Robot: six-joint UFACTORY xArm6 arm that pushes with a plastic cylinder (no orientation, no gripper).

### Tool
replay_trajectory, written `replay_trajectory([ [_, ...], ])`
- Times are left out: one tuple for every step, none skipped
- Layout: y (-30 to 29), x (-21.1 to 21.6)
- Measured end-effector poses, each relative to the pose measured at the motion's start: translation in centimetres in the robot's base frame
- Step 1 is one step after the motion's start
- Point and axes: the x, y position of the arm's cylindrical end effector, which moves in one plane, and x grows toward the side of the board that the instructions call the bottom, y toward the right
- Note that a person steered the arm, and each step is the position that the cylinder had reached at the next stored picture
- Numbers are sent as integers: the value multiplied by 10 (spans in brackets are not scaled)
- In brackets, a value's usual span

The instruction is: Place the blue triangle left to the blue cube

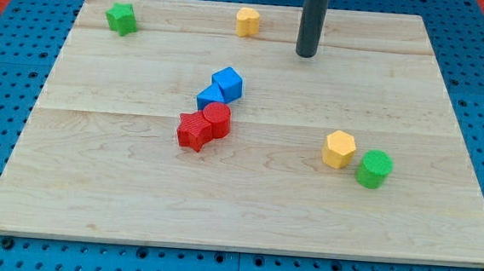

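Counter (pixel 95 159): pale wooden board, visible grain, made of long planks joined along faint seams. It lies on a blue pegboard (pixel 7 68) dotted with round holes.

My tip (pixel 306 54): lower end of a straight, dark, matte rod that enters from the view's top. It sits near the board's top edge, right of centre. It touches no block. No pincer on this arm, so there is nothing to report as apart or together.

Blue cube (pixel 229 82): glossy plastic, sharp edges, turned so a corner faces the view's bottom. Near the board's middle, well to the lower left of my tip.

Blue triangle (pixel 208 97): low wedge, touching the cube at its lower left. Partly hidden by the red pieces in front of it.

Red cylinder (pixel 217 119): finely ribbed sides, flat round top, pressed against the triangle's lower edge.

Red star (pixel 194 131): ridged and lobed, touching the cylinder at its lower left. The four pieces form a diagonal chain.

Yellow hexagon (pixel 339 148): faceted prism, at the view's lower right. Green cylinder (pixel 375 169): ribbed, just beside it to the right.

Green star (pixel 121 18): top left corner, alone.

Yellow block (pixel 247 21): near the top edge, rounded outline, exact shape unclear. It sits to the left of my tip, apart from it.
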Motion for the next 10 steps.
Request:
replay_trajectory([
  [68, 33],
  [100, 104],
  [31, 116],
  [-59, 116],
  [-130, 116],
  [-170, 118],
  [-243, 118],
  [-256, 133],
  [-271, 155],
  [-310, 139],
])
